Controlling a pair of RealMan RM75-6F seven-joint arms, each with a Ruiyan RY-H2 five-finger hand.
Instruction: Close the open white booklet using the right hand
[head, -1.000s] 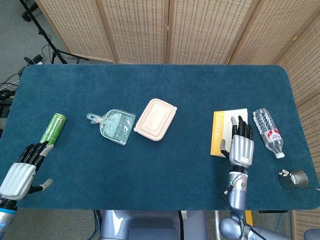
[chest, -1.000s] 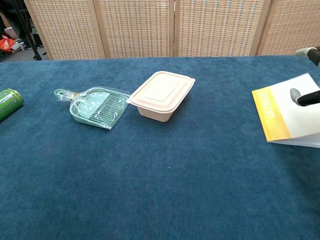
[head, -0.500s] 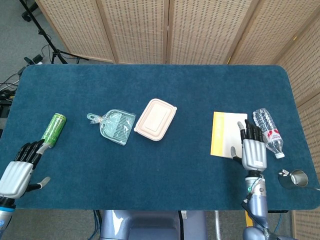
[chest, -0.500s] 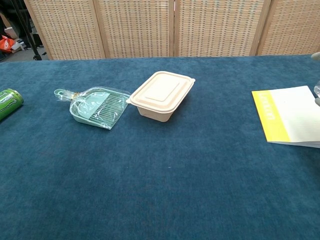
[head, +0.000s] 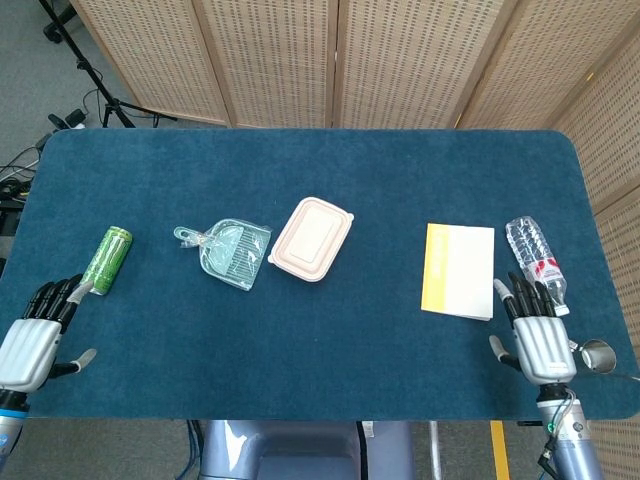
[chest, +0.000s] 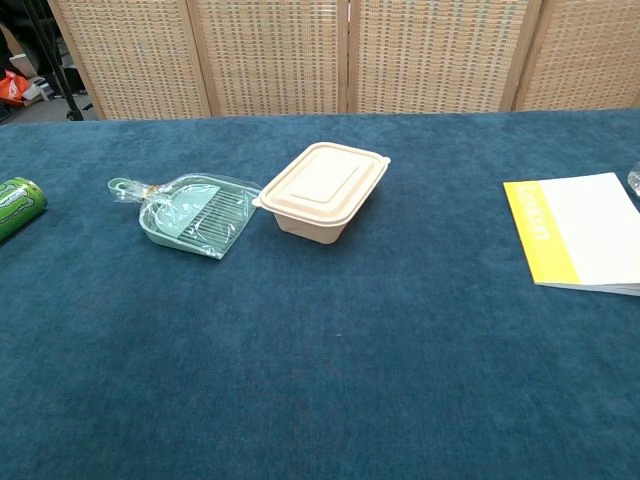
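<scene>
The white booklet (head: 459, 271) with a yellow spine strip lies flat and closed on the blue table, right of centre; the chest view shows the booklet (chest: 580, 233) at its right edge. My right hand (head: 537, 328) hovers near the table's front edge, to the right of and below the booklet, fingers apart and holding nothing. It touches neither the booklet nor the bottle. My left hand (head: 34, 334) sits at the front left corner, fingers extended and empty. Neither hand appears in the chest view.
A clear plastic bottle (head: 535, 262) lies just right of the booklet, and a small metal cup (head: 596, 355) sits at the front right corner. A beige lidded box (head: 312, 238), a pale green dustpan (head: 229, 251) and a green can (head: 108, 260) lie further left.
My right hand has lifted off the booklet and drawn back toward the front right edge. The booklet now lies flat and uncovered. My left hand has slid slightly back.
</scene>
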